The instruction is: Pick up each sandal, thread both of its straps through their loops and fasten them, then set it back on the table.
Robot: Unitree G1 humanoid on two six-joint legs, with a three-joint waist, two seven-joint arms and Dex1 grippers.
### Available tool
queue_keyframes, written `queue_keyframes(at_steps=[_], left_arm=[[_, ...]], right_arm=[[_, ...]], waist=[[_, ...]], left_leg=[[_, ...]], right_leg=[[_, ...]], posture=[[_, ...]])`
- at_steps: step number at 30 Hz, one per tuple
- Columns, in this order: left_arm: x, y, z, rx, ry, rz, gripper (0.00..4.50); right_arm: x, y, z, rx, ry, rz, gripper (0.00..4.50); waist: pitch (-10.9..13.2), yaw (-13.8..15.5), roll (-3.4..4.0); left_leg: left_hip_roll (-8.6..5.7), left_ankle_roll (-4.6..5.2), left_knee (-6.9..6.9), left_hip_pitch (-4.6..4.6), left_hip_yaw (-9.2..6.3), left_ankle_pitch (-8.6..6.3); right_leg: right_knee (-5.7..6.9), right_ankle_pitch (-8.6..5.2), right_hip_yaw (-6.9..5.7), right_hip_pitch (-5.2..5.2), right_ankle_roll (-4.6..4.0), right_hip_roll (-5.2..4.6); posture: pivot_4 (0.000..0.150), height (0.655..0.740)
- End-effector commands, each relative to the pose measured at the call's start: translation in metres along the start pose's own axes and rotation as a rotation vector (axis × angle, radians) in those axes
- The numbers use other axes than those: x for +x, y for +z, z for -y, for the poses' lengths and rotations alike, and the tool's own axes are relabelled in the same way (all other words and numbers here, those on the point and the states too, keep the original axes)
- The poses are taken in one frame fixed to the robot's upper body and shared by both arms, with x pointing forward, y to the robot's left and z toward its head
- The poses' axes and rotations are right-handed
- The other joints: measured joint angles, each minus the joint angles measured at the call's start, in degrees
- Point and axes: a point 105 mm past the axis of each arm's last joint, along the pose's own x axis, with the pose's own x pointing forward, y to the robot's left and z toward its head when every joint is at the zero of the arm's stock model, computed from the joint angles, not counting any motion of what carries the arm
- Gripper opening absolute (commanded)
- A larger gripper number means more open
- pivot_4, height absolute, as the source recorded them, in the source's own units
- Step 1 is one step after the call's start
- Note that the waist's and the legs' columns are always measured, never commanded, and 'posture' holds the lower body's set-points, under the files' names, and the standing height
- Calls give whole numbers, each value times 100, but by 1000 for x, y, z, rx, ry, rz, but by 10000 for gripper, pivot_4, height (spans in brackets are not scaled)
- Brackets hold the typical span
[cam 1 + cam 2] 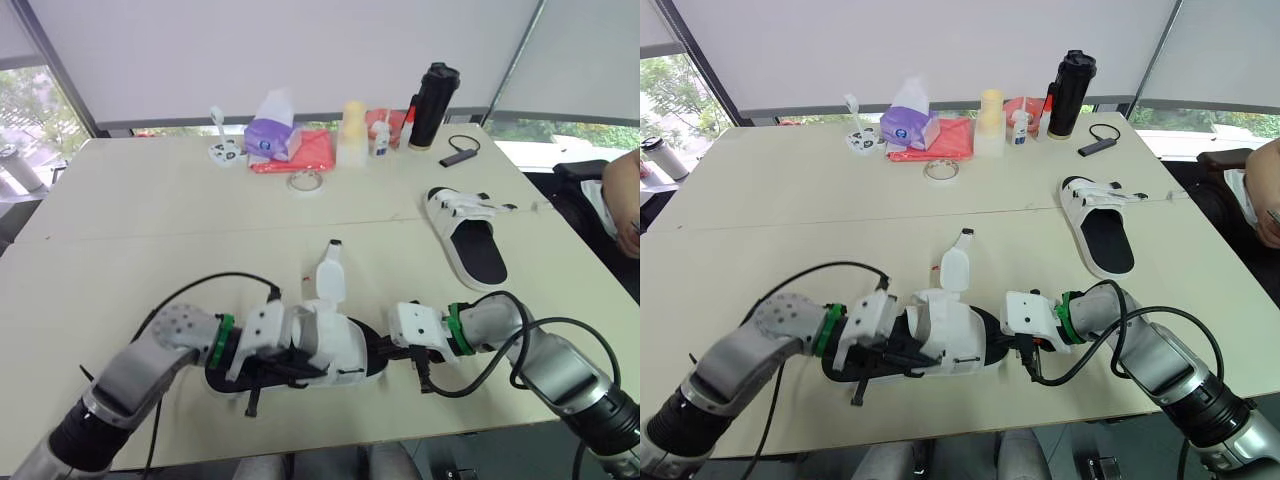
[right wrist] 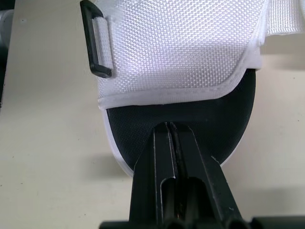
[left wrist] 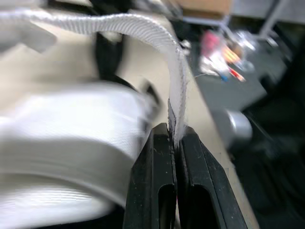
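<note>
Front edge of the table (image 1: 150, 220): the near sandal (image 1: 335, 345) lies flat with its long axis running side to side, bracketed by my two arms, one at each end. The left gripper (image 3: 175, 138) is clamped on a length of white strap (image 3: 143, 26), which arches up and away from the fingertips over the white upper. The right gripper (image 2: 170, 129) has its fingers pressed together, tips over the black footbed at the sandal's rounded end; I cannot tell whether they pinch the sole or only rest on it. The black loop (image 2: 97, 40) sits on the side of the upper, just beyond the right gripper and facing it. In my judgement the coming move turns on carrying the held strap toward that loop, so the left arm leads while the right steadies. The second sandal (image 1: 470, 245) rests well apart, on the table's right side.
</note>
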Motion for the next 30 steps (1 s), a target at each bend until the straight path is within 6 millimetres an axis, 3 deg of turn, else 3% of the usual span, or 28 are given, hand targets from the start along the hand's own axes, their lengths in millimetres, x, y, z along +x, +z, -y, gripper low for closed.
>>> queue_keyframes(at_steps=[1, 8, 13, 22, 30], left_arm=[[-12, 6, -7, -120, 44, 44, 595], [-37, 11, -22, -421, 45, 225, 595], [-38, 15, -40, -537, 119, 328, 595], [-11, 19, -31, -668, 74, 433, 595], [-21, 28, -17, -679, 8, 433, 595]], right_arm=[[6, -27, -5, 89, -4, -102, 0], [7, -26, -1, 81, -8, -100, 0], [7, -26, -1, 82, -13, -100, 0], [10, -24, -4, 82, -11, -95, 0], [13, -25, -8, 69, -8, -103, 0]], waist=[[0, -10, 0], [1, -7, -2], [0, -9, -3], [-3, 1, -8], [-6, -31, -12]], left_leg=[[0, 4, 0, 2, 1, 2], [0, 14, 0, 11, -2, 8], [0, 12, 7, 13, -5, 7], [0, 3, 8, 24, -3, 2], [3, -1, 8, 30, -2, 0]], right_leg=[[1, 1, 0, 0, 1, 1], [19, 4, -2, 1, 8, 6], [18, 4, -4, 7, 7, 4], [18, 7, -3, 18, 5, 2], [19, 9, -3, 19, 2, 3]], posture=[[1500, 7400], [1500, 7400], [1500, 7400], [1500, 7400], [1500, 7400]])
